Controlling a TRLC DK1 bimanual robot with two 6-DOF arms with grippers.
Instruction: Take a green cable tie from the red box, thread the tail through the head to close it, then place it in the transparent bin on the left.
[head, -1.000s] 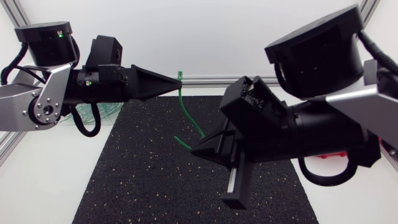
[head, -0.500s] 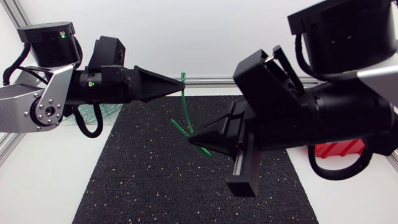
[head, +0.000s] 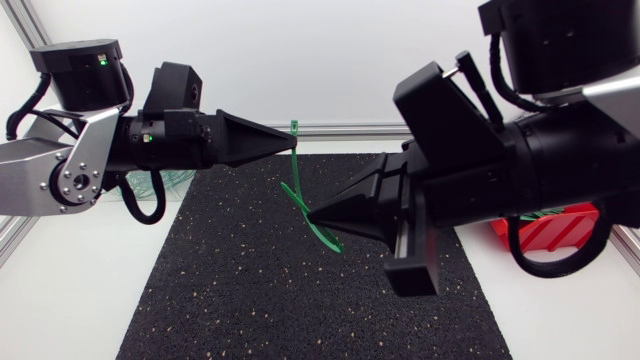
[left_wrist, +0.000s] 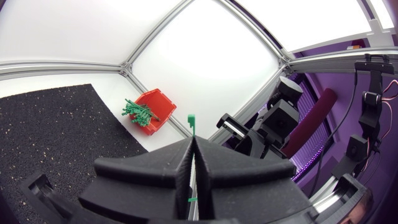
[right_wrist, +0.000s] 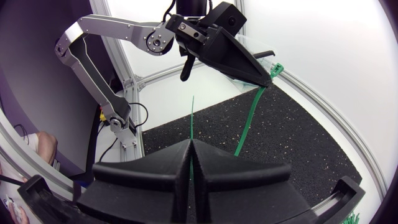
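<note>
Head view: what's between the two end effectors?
Only the green cable tie, bowed from the left end effector to the right end effector. The head view shows it.

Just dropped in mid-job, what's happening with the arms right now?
Both arms hold one green plastic cable tie above the black speckled mat. The left gripper grips it just below the head; the right gripper grips the tail. The tail is not yet through the head.

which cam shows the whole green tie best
Head view: the cable tie curves from the left gripper to the right gripper. Right wrist view shows its tail and strap; left wrist view only its head.
</note>
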